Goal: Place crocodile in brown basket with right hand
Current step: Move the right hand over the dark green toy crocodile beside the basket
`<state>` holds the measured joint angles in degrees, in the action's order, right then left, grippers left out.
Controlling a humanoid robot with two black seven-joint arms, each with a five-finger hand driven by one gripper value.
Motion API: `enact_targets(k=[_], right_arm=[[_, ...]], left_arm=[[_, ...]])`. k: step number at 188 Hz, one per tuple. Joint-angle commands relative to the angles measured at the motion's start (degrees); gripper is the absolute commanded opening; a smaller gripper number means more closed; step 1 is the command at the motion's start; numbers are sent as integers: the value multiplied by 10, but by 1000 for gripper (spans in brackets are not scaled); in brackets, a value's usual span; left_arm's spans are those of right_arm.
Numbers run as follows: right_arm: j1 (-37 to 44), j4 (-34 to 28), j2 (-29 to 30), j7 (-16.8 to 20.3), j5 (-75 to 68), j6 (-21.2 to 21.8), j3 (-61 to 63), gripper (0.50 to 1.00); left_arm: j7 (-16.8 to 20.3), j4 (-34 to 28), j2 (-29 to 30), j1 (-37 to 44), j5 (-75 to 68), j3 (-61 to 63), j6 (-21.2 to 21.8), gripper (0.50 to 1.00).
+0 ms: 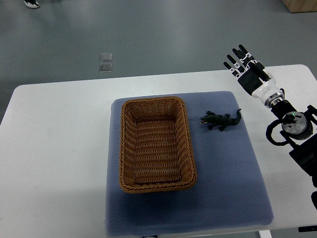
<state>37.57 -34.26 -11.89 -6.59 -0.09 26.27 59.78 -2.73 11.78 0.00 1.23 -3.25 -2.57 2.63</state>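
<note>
Left of centre on the blue mat (233, 188) the brown basket (153, 101) stands open to receive, the crocodile (221, 120) lies just off its rim at two o'clock, and at one o'clock from that my right hand (247, 70) hovers spread and empty, ready to grasp.

Crocodile (221, 120) on blue mat (228, 178), just right of brown basket (190, 148).
Snout toward basket; right hand (249, 72) apart at far right edge of white table (54, 148), fingers spread, holding nothing.
</note>
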Motion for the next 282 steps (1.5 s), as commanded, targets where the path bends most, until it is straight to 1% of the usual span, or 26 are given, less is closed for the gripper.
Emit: enact_targets(k=[1,82,103,138,164,179,187,199,208,212,214,223,243,264,282], right_arm=[[0,-1,-1,0,1,0,-1,930],[8,-5,-9,5,12,5,-26,930],[12,-6,-11,5,49,6,-48,930],[36,-10,-26,9,182,23,-65,928],[80,-29,-52,17,347,2,-108,928],[113,-57,-82,18,467,-4,-142,926],[123,-73,-96,21,506,-5,-152,926],[146,-106,-120,38,569,-2,-171,924],[168,-136,-140,64,606,-1,-191,921],[177,-146,-147,76,614,-3,-200,921],[177,-146,-147,76,614,-3,-200,921],[199,-168,-161,105,628,-5,-224,919],[243,-189,-189,153,633,-10,-284,917],[271,-220,-217,165,643,-11,-342,913],[272,-249,-231,176,659,-24,-362,911]], left_arm=[[0,0,0,0,0,1,0,1000],[0,0,0,0,0,1,2,1000],[0,-1,0,0,0,1,4,1000],[0,-1,0,1,0,1,4,1000],[0,-1,0,1,0,1,4,1000],[0,-1,0,1,0,0,4,1000],[0,-1,0,1,0,0,4,1000],[0,-1,0,1,0,1,4,1000],[0,-1,0,1,0,1,4,1000],[0,-1,0,1,0,1,4,1000],[0,-1,0,1,0,1,4,1000],[0,-1,0,1,0,1,4,1000],[0,0,0,1,0,2,4,1000],[0,0,0,1,0,2,4,1000],[0,0,0,1,0,2,3,1000]])
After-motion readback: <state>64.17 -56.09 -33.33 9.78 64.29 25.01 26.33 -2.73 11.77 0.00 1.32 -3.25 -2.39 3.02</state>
